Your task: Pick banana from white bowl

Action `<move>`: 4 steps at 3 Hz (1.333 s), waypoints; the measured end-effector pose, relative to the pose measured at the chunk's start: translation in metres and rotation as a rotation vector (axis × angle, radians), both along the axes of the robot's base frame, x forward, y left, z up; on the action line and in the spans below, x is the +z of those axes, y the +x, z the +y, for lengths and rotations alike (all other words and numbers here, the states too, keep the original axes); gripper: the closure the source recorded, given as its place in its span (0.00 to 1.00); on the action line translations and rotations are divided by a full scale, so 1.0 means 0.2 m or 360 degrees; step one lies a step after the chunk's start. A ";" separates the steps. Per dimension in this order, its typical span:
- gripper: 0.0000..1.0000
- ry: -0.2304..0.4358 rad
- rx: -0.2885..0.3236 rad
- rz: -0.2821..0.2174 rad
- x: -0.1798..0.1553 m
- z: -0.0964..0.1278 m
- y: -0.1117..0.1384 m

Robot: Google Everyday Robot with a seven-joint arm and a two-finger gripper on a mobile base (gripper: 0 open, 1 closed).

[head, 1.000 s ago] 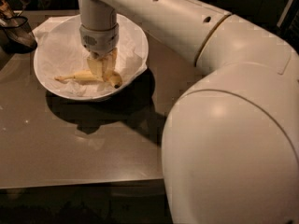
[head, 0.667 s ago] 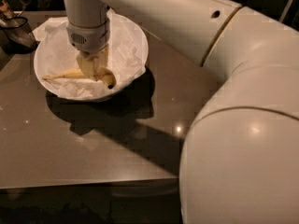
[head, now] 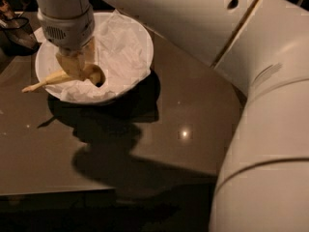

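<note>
Far-left corner of the desk (head: 145, 149): your gripper (head: 77, 69) clamps the banana (head: 48, 79) over the white bowl (head: 143, 42). The stem, inside a second ago, now juts past the rim, so the lift looks underway.

We look down from just behind the robot's arm (head: 270, 129), perhaps from its own head, close over the dark table (head: 58, 163), facing its far-left corner, where the gripper (head: 77, 69) hovers over the white bowl (head: 42, 64).
</note>
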State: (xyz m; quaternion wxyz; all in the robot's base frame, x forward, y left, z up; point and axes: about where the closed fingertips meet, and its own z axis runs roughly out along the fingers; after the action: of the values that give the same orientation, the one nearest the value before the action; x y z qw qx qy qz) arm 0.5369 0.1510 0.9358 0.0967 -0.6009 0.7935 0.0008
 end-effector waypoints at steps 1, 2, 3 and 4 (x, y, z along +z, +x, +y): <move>1.00 0.0023 0.0108 -0.0070 0.14 0.05 -0.17; 1.00 0.0073 0.0207 -0.0086 0.22 0.05 -0.31; 1.00 0.0137 0.0286 -0.0061 0.24 0.01 -0.41; 1.00 0.0239 0.0359 -0.0057 0.26 -0.15 -0.62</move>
State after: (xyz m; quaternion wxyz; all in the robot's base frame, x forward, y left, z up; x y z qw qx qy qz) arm 0.4120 0.1211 0.9882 0.1548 -0.6774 0.7166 0.0604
